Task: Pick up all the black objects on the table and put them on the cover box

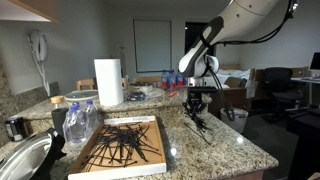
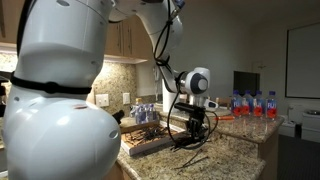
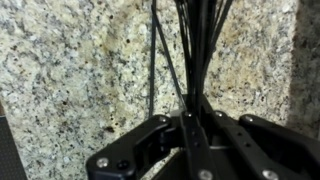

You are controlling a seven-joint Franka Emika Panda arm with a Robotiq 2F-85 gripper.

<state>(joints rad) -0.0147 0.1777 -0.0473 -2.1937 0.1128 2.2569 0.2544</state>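
The black objects are thin black sticks. Many lie in a pile (image 1: 125, 145) on the flat cardboard cover box (image 1: 150, 166) on the granite counter. My gripper (image 1: 197, 108) hangs over the counter to the right of the box, shut on a bundle of black sticks (image 1: 202, 126) whose ends reach down to the counter. In the wrist view the bundle (image 3: 195, 40) fans out from between the closed jaws (image 3: 190, 122) over the speckled granite. The gripper also shows in an exterior view (image 2: 196, 125), with sticks (image 2: 190, 160) touching the counter below it.
A paper towel roll (image 1: 109, 81) stands behind the box. A plastic bottle (image 1: 78, 120) and a metal lid (image 1: 22, 160) are beside the box. Water bottles (image 1: 172, 79) stand at the back. The counter edge (image 1: 262, 160) lies near the gripper.
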